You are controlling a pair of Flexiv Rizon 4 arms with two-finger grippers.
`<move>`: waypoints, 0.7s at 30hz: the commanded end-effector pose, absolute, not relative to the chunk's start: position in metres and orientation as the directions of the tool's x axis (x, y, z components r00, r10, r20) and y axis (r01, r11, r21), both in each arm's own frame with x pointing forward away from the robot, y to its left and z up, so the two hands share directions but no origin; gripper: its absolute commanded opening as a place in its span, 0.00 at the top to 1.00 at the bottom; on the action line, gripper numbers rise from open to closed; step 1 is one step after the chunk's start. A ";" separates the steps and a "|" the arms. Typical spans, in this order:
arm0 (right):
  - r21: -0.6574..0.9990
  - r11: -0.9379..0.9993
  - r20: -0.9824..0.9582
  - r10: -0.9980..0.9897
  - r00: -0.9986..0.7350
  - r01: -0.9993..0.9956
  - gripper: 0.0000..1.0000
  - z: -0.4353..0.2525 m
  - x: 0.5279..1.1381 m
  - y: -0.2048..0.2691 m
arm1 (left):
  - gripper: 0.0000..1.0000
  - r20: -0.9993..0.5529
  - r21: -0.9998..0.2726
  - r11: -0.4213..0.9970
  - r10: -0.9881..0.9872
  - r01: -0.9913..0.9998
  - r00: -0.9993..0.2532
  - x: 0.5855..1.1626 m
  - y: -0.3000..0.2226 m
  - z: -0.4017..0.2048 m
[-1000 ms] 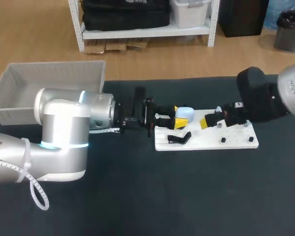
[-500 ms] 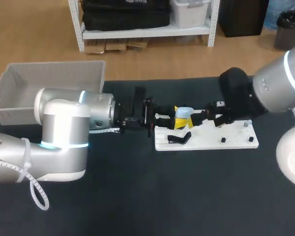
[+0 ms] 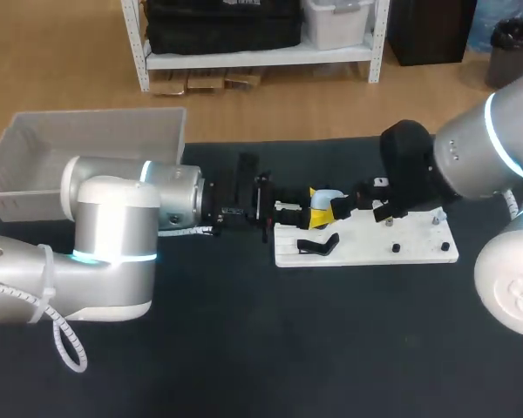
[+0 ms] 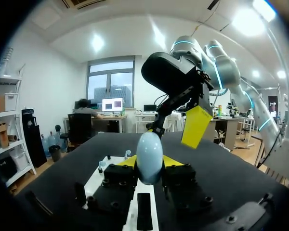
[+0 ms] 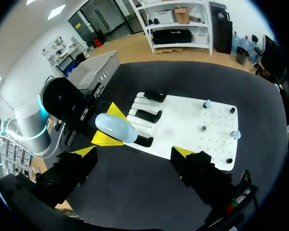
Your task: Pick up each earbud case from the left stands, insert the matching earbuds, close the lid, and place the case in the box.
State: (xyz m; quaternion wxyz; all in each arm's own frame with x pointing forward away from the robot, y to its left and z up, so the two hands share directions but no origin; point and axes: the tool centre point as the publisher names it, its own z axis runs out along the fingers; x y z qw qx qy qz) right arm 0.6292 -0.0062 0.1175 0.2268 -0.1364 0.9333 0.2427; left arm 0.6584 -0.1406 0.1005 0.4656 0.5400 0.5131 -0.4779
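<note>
My left gripper is shut on a light blue earbud case, holding it above the left end of the white stand board. In the left wrist view the case stands upright between the yellow tips of the left gripper. My right gripper is open just right of the case, one yellow finger beside it. From the right wrist the case lies ahead of the wide-open right gripper, off toward one finger. Two small earbuds stand on the board.
Black stands sit along the board's left end; one empty black stand is at its front left. Small black pegs dot the board's right half. A grey box stands at the table's back left.
My right arm has swung left across the board, bringing its open gripper up beside the case. The left arm and the case have stayed put.
</note>
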 end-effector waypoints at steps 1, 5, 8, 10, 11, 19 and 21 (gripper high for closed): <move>0.377 0.857 -0.497 -0.134 -0.857 -0.352 0.00 0.113 0.633 -0.002 | 1.00 -0.994 0.012 -0.043 0.108 0.999 0.016 0.660 -0.141 0.100; 0.378 0.859 -0.499 -0.124 -0.858 -0.345 0.00 0.112 0.637 -0.002 | 1.00 -0.994 0.012 -0.043 0.108 0.999 0.016 0.660 -0.141 0.100; 0.377 0.861 -0.499 -0.121 -0.858 -0.341 0.00 0.111 0.639 -0.003 | 1.00 -0.994 0.012 -0.043 0.108 0.999 0.016 0.660 -0.141 0.100; 0.377 0.863 -0.498 -0.117 -0.859 -0.337 0.00 0.111 0.641 -0.004 | 1.00 -0.994 0.012 -0.043 0.108 0.999 0.016 0.660 -0.141 0.100; 0.377 0.863 -0.498 -0.116 -0.859 -0.335 0.00 0.111 0.641 -0.004 | 1.00 -0.994 0.012 -0.043 0.108 0.999 0.016 0.660 -0.141 0.100; 0.388 0.864 -0.498 -0.095 -0.862 -0.319 0.00 0.113 0.646 -0.007 | 1.00 -0.994 0.012 -0.043 0.108 0.999 0.016 0.660 -0.141 0.100; 0.391 0.864 -0.499 -0.091 -0.862 -0.317 0.00 0.114 0.647 -0.008 | 1.00 -0.994 0.012 -0.043 0.108 0.999 0.016 0.660 -0.141 0.100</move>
